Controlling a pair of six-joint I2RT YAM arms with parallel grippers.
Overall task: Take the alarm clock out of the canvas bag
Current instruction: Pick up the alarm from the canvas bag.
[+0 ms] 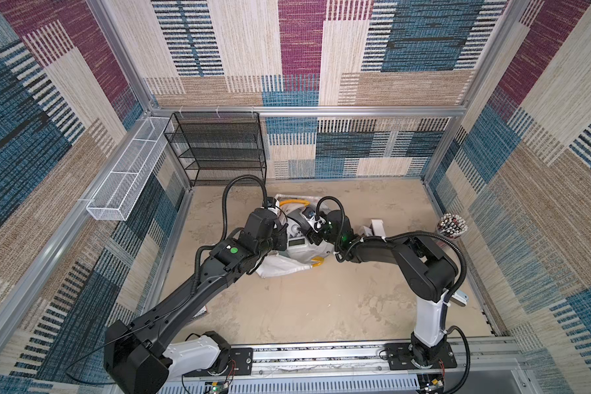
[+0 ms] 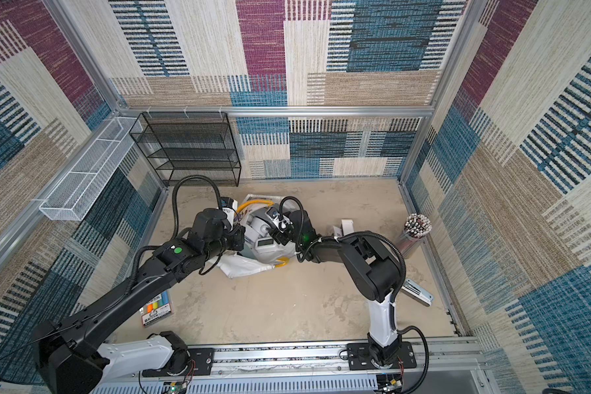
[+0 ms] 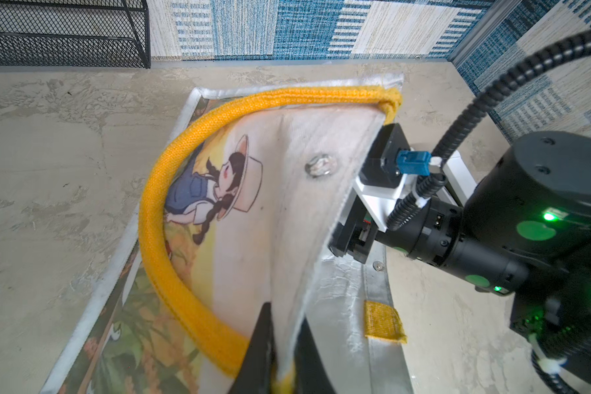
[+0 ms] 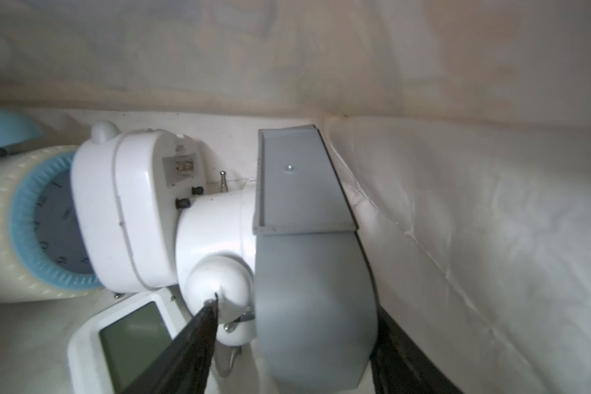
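Note:
The canvas bag (image 1: 280, 267) lies on its side mid-table, white with a yellow handle (image 3: 157, 191). My left gripper (image 3: 284, 324) is shut on its rim and holds the mouth up. My right gripper (image 4: 297, 307) reaches inside the bag (image 4: 475, 238). There its jaws span the alarm clock (image 4: 314, 290), a grey body with white bells. One fingertip (image 4: 209, 314) touches a bell and the other lies against the grey body's far edge. In both top views the clock (image 1: 296, 218) shows between the two wrists.
Inside the bag lie a white clock's back (image 4: 127, 211), a blue-faced dial (image 4: 48, 221) and a white LCD device (image 4: 130, 337). On the table stand a black mesh rack (image 1: 219, 146), a pencil cup (image 1: 452, 225) and a marker pack (image 2: 157, 308). A white wire basket (image 1: 127, 177) hangs on the left wall.

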